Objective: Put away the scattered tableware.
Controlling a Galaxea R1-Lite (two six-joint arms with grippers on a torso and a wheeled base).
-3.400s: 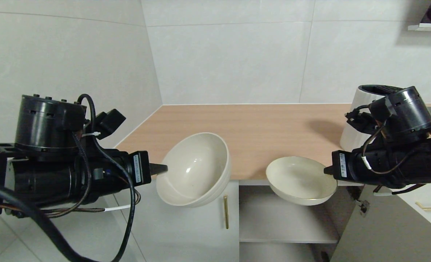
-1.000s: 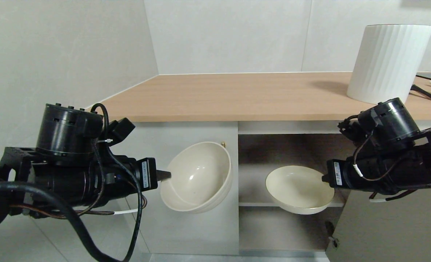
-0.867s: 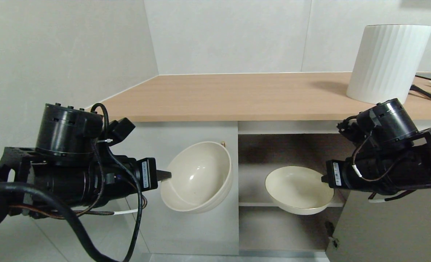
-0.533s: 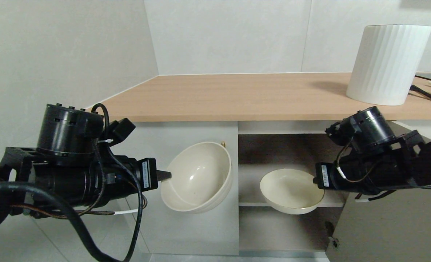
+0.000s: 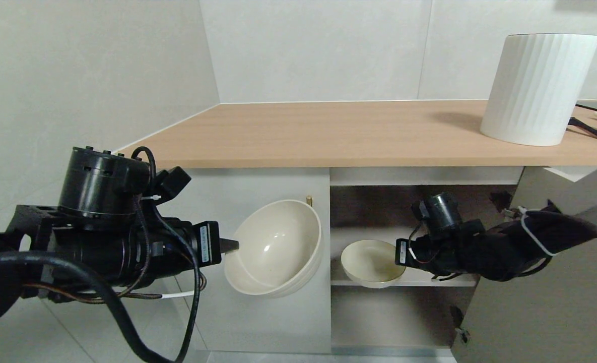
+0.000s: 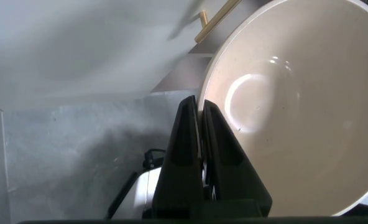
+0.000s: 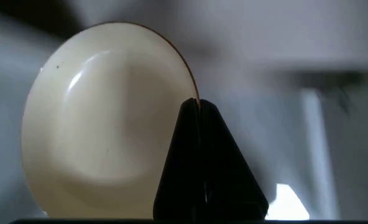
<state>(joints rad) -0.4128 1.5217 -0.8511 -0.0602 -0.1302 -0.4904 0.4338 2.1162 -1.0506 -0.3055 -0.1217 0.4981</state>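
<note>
Cream ceramic, two pieces. The large bowl point(image 5: 278, 247) hangs in the air in front of the closed door point(image 5: 258, 186), tilted so that its hollow faces up and toward the camera. The left gripper point(image 5: 231, 245) is clamped on its rim, one finger inside the bowl and one outside, as the left wrist view confirms (gripper point(image 6: 199, 109), bowl point(image 6: 283, 112)). The brass handle point(image 5: 309, 200) shows just above the bowl's rim.

The small bowl point(image 5: 373, 262) sits inside the open cabinet point(image 5: 424, 176), low over the middle shelf point(image 5: 439, 280); whether it touches the shelf cannot be told. The right gripper point(image 5: 398, 252) pinches its rim from the right side, with its fingers closed on the edge (gripper point(image 7: 197, 106), bowl point(image 7: 103, 118)).

The open door point(image 5: 545, 312) stands at the right. Above lies the wooden counter point(image 5: 328, 131), bearing a white ribbed canister point(image 5: 537, 85) near its right end and some tools point(image 5: 593, 128) just beside it.
</note>
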